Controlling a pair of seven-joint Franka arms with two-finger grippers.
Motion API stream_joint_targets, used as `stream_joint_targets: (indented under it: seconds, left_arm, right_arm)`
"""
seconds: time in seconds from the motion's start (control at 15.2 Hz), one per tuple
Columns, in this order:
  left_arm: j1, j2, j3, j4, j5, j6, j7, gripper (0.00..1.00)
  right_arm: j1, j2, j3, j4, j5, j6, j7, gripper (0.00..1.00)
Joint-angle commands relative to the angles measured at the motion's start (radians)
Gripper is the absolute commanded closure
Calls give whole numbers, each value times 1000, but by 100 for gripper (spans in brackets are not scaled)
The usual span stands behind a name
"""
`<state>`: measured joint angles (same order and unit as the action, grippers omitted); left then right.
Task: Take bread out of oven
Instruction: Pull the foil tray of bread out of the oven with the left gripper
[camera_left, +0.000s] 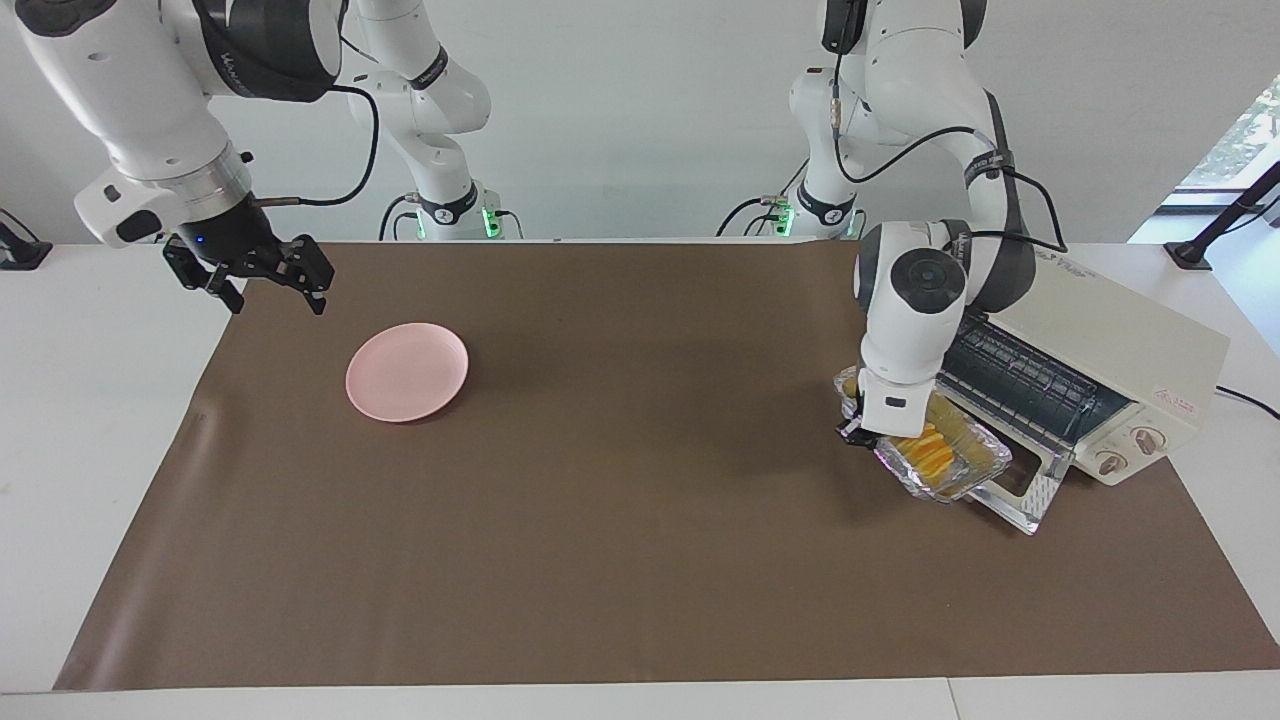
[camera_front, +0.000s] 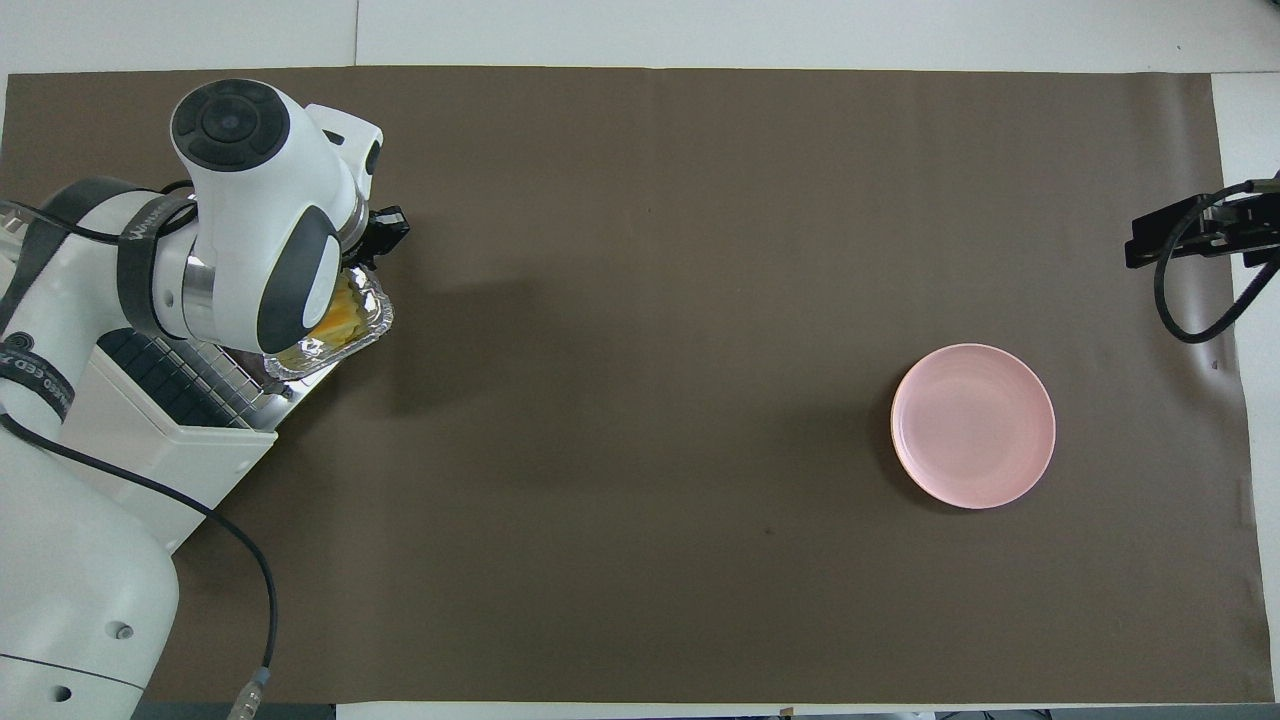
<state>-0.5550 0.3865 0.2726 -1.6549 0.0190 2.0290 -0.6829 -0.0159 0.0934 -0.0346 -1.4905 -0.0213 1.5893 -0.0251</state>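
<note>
Cream-white and boxy, the toaster oven (camera_left: 1120, 350) sits at the left arm's end of the table, close to the robots. Its wire rack (camera_left: 1020, 380) is bare and its glass door (camera_left: 1030, 500) is folded down onto the brown mat (camera_left: 640, 560).

The right gripper (camera_left: 265, 275) waits at the right arm's end, over the mat's edge, with its fingers spread wide and holding nothing. The pink plate (camera_left: 407, 371) lies empty on the mat just beside it, a little nearer to the robots.

The crinkled foil tray (camera_left: 985, 462) is farther out from the oven and hangs clear of the oven's mouth, over the outer edge of the lowered door. The bread (camera_left: 935, 455), a ridged golden loaf, lies in the tray. The left gripper (camera_left: 855, 432) has its fingers pinched tight on the tray's rim, at the end pointing toward the middle of the table.

By my reading the main part is done: the door is open and the loaf is outside the oven, carried in its tray. What probably remains is to set it down, perhaps by the plate, well apart toward the other end. Whether the loaf should leave the foil cannot be told.
</note>
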Motion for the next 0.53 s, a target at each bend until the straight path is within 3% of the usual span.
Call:
stream_joint_targets:
  seconds: [0.0,0.46]
  left_arm:
    - [-98,44,20,79,-68,-15,-27,100]
    - [-148,124,-15,276,-149,-104,-46,100]
  right_arm:
    - [-3,-14,5,-14,-11,-11,-16,0]
    - [-3,-14,5,-14,-11,-11,-16,0]
